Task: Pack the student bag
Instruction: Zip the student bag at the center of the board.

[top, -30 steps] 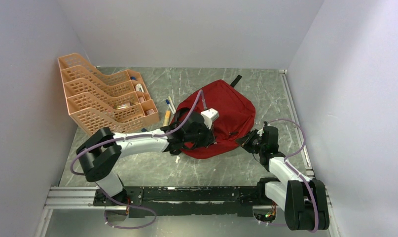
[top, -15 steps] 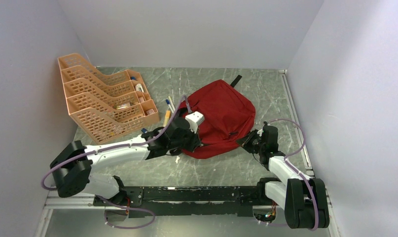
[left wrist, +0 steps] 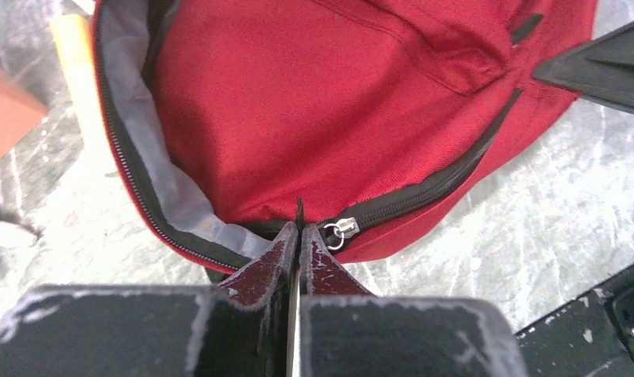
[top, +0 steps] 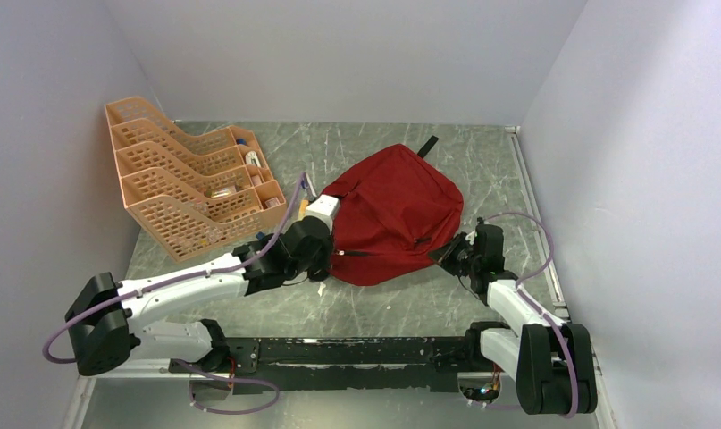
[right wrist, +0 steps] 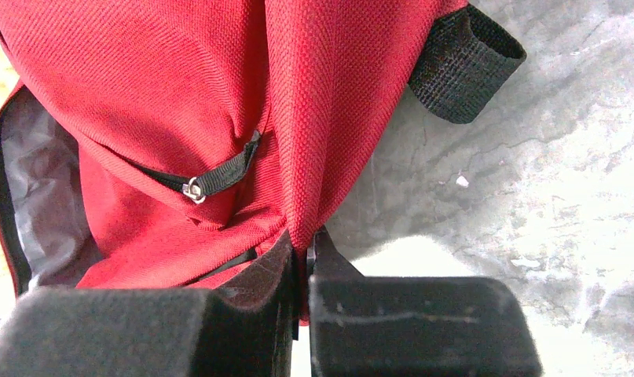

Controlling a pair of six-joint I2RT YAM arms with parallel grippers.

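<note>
The right end effector (right wrist: 306, 236) clamps the red backpack (top: 392, 210) taut, so the left end effector (left wrist: 299, 229), pinching the zipper pull (left wrist: 300, 208), should draw steadily along the teeth.

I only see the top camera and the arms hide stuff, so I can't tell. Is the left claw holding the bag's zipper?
Observer: In the left wrist view the left gripper is shut on a thin black tab beside the silver zipper slider of the student bag.
Operator: Is the bag open?
Observer: Yes, on one side of the slider the zipper is parted and grey lining shows.
Operator: And the other claw?
Observer: The right gripper is shut, pinching a fold of the bag's red fabric.
</note>
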